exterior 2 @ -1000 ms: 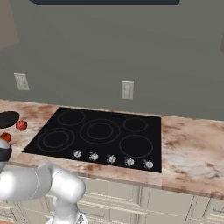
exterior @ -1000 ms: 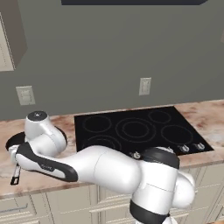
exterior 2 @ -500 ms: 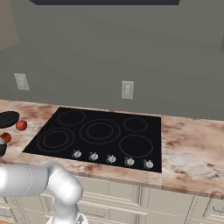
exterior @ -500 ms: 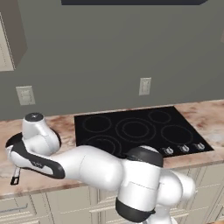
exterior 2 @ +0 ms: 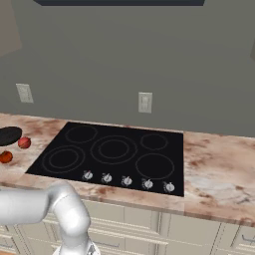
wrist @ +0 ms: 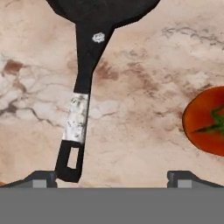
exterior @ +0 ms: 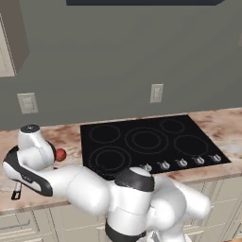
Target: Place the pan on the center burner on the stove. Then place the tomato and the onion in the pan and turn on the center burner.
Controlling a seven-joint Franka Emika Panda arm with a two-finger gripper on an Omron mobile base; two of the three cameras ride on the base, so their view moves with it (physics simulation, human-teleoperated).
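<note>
We see our gripper [wrist: 112, 177] spread wide and holding nothing, fingertips low over the counter [wrist: 144, 109], still above and to one side of the end of the pan [wrist: 94, 26] handle. The tomato [wrist: 205, 120] lies beside it, left of the stove [exterior 2: 114, 152].

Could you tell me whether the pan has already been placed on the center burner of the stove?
No, the pan lies on the counter left of the stove, whose center burner is bare.
</note>
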